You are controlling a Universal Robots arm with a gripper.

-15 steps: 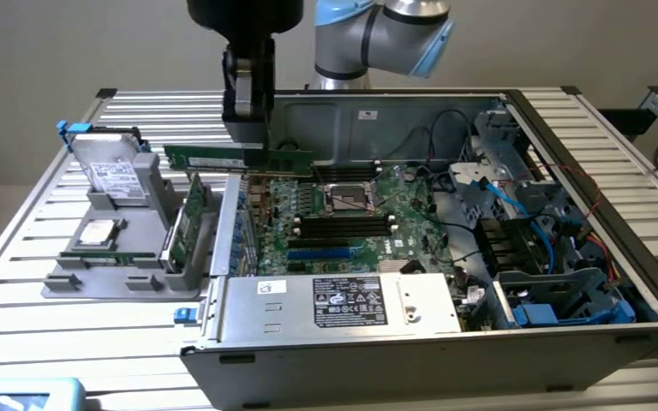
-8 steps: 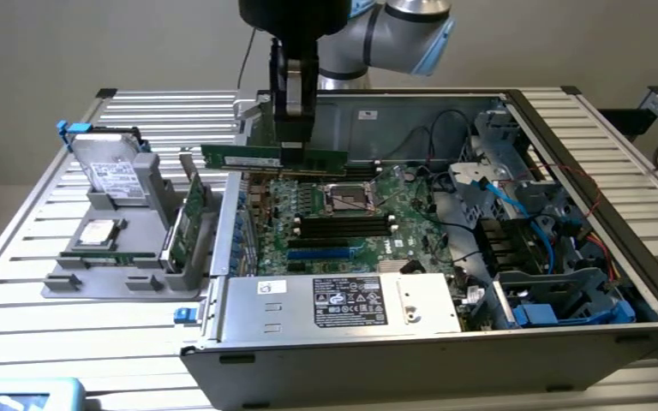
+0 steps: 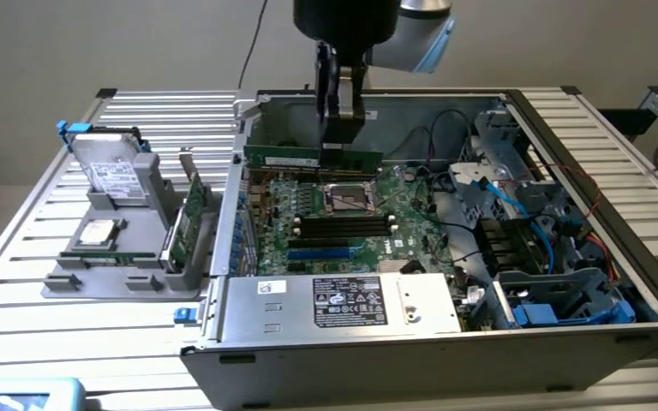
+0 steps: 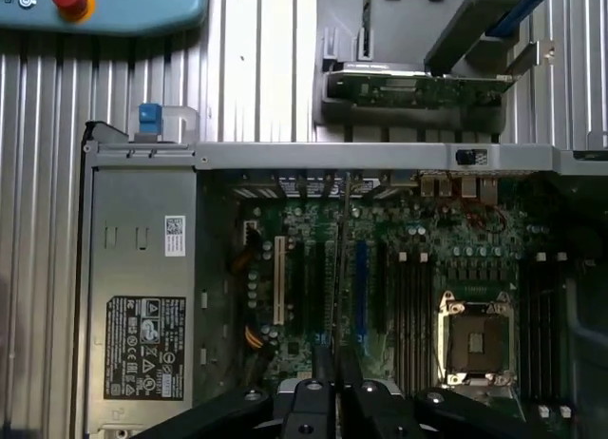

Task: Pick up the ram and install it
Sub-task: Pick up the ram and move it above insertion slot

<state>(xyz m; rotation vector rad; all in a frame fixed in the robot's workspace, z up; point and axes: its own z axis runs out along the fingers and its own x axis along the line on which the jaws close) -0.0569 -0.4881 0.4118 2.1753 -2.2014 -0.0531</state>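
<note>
Green ram (image 3: 289,159) clamped between pincer (image 3: 338,142) tips, above motherboard (image 3: 346,224).

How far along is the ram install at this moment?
Done: the ram is picked up and hangs clear of everything below it. In hand: the gripper is shut on its upper edge, holding it level above the motherboard inside the open computer case. Left: it is not seated yet, and the dark memory slots on the board look empty.

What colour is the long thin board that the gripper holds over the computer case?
Green; the long thin ram stick shows best in the exterior view.
</note>
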